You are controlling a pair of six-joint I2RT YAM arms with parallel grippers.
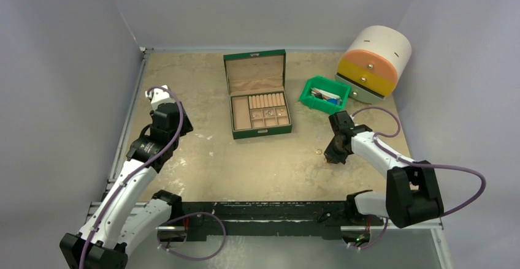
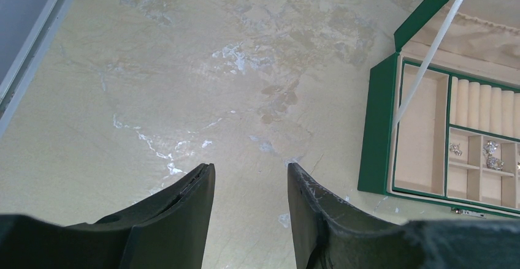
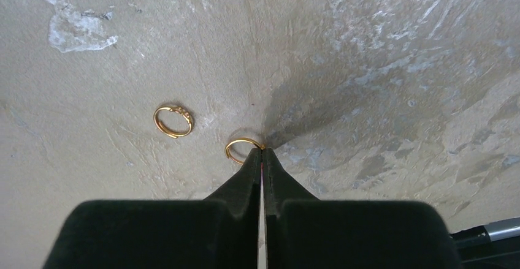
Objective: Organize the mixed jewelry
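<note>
Two small gold rings lie on the tabletop in the right wrist view. My right gripper is shut, its tips pinched on the edge of the nearer gold ring. The second ring lies loose to the left, and it also shows as a speck from above, beside the right gripper. My left gripper hovers open over bare table, left of the open green box, nothing between its fingers. Small silvery pieces sit in the box's tan compartments.
The green box stands open at the table's middle back. A green plastic bin with odds and ends sits to its right. A round orange-and-yellow drawer unit fills the back right corner. Grey walls enclose the table.
</note>
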